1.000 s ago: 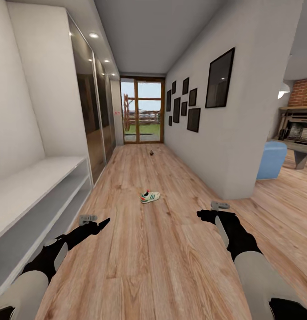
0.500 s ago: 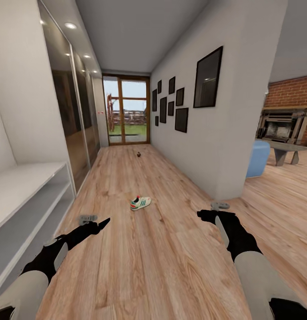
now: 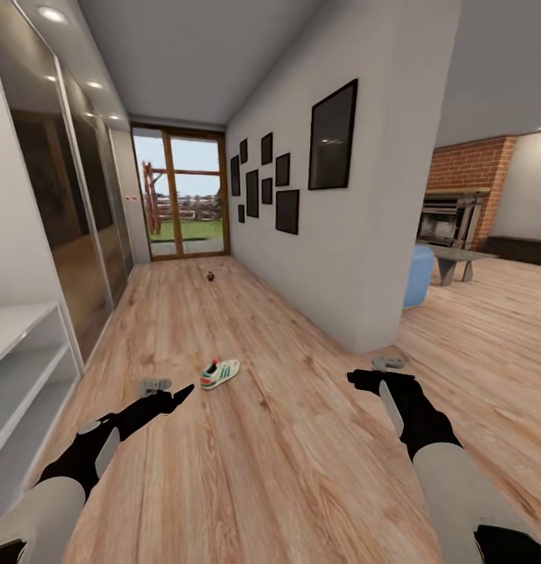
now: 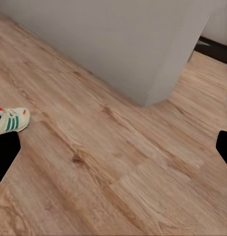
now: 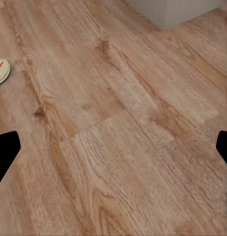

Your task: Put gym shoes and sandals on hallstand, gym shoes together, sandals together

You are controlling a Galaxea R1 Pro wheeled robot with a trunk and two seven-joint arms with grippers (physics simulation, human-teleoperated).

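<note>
White gym shoe [image 3: 220,374] lies at 12 o'clock on the corridor floor [image 3: 286,470], so both arms' fingers spread empty for reaching.

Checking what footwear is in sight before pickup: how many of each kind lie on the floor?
White lace-up gym shoe with green stripes: 1
Small dark object far down the corridor, too small to identify, maybe a sandal: 1
Total: 2

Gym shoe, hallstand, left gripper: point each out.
gym shoe [image 3: 220,374], head view, on its white side with green stripes.
hallstand [image 3: 23,368], head view, on its upper shelf edge.
left gripper [image 3: 167,391], head view, between the fingertips.
</note>
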